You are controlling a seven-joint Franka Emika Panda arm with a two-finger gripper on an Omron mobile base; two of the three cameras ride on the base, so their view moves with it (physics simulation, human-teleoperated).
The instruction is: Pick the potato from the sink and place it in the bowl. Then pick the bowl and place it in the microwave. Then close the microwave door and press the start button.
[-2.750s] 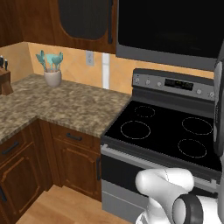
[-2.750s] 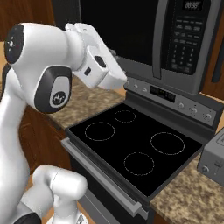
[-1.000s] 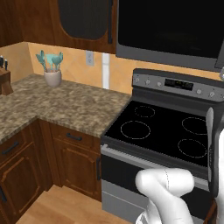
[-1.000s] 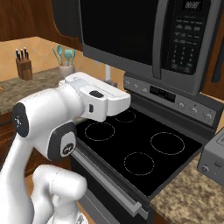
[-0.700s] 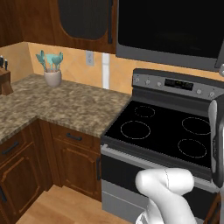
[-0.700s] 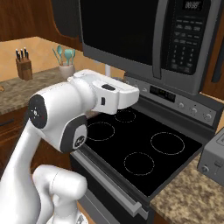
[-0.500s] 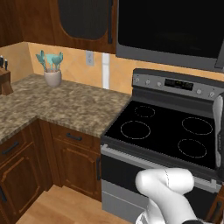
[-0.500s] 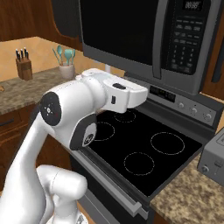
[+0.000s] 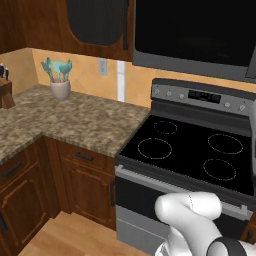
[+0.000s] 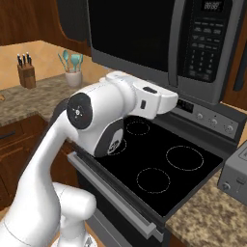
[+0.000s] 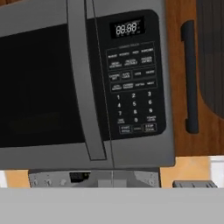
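Above the stove (image 10: pixel 159 166), your arm's white wrist reaches out level toward the microwave (image 10: pixel 159 43); your gripper itself is hidden past the wrist in the right base view, and its jaws are clenched on nothing; from the hand view you look straight at the microwave's button panel (image 11: pixel 133 74) with its lit display at the top edge and the keypad below; just left of the panel runs the vertical grey handle of the microwave door (image 11: pixel 39 83), and the door sits flush with the front, its dark window taking up the left side; right of the microwave hangs a wooden cabinet with a dark bar handle (image 11: pixel 189 76); below, the stove's black cooktop shows 4 ring marks; on the counter (image 9: pixel 75 122) toward its back edge stands a utensil jar (image 9: pixel 60 82), and a knife block (image 10: pixel 26 72) sits at the far left edge; a grey toaster (image 10: pixel 236 178) rests on the counter right of the stove.
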